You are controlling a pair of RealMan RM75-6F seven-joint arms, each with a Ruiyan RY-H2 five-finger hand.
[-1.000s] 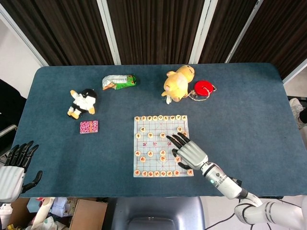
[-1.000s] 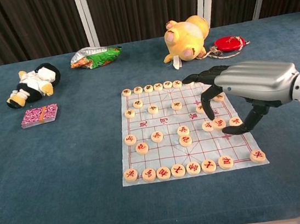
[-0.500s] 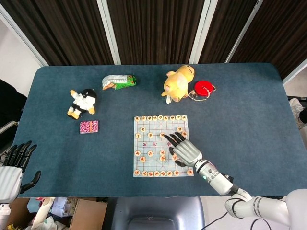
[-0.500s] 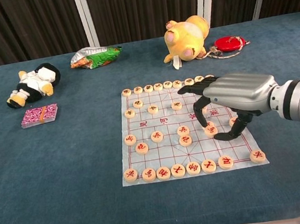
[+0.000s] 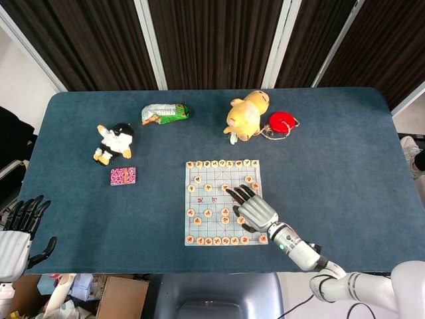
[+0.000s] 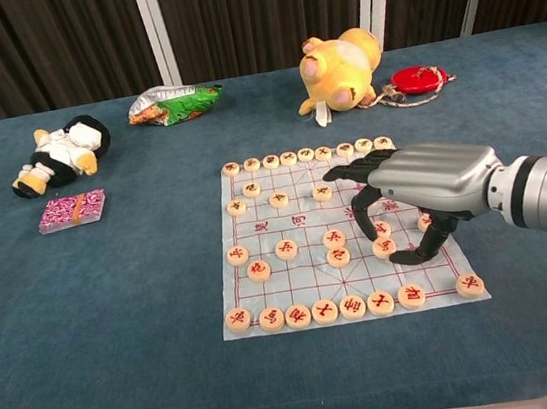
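Chest view shows the right hand (image 6: 421,193) spread palm-down over the right half of the chess board (image 6: 296,224), its fingers (image 6: 364,215) bent downward and the thumb curled beneath. One fingertip comes down at a round chess piece (image 6: 383,246) just under the hand. That piece is held between finger and thumb. The hand's body covers several squares and at least one piece behind it, and part of another piece (image 6: 424,220) peeks out by the thumb. Ahead of the fingers, further from the robot, runs the far row of pieces; nearer the robot lies the near row.

Head view has the same hand (image 5: 255,211) over the board's (image 5: 199,199) lower right part, its forearm running off toward the bottom edge. The markings on the pieces are too small to read.

Left hand (image 5: 18,234) hangs off the table's near-left corner, partly cut by the frame edge, fingers apart and holding nothing. Well beyond the right hand sit a yellow plush (image 6: 343,70) and a red disc (image 6: 418,78).
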